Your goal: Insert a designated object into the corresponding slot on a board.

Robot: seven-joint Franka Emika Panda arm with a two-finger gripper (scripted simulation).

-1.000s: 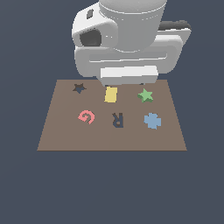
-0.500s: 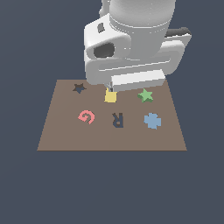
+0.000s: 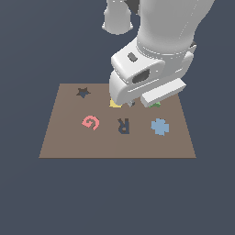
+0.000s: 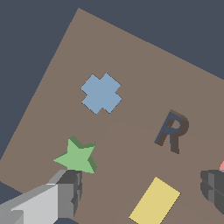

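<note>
The green star block (image 4: 76, 156) is seen lying flat on the brown board (image 4: 131, 65), near one board edge, with a thin darker rim showing that it is a low slab and not a cutout; in the exterior view only a sliver of green (image 3: 155, 105) is left visible under the arm's hand. The gripper (image 4: 140, 192) is held wide open and empty, one grey finger (image 4: 70, 188) just beside the star's lower points and the other dark finger (image 4: 214, 186) well apart, past the yellow rectangle (image 4: 155, 200). The spread is judged to be preparation for a grasp, though the star is not yet centred between the fingers. The blue cross piece (image 4: 101, 93) is seen nearby, matte and flat. The R-shaped recess (image 4: 172, 131) is cut with dark walls. The star slot (image 3: 83, 92) is left unfilled at the far corner on the exterior view's left, well apart from the block, so a carry across the board is still called for. A pink G shape (image 3: 91, 122) is also set on the board.
</note>
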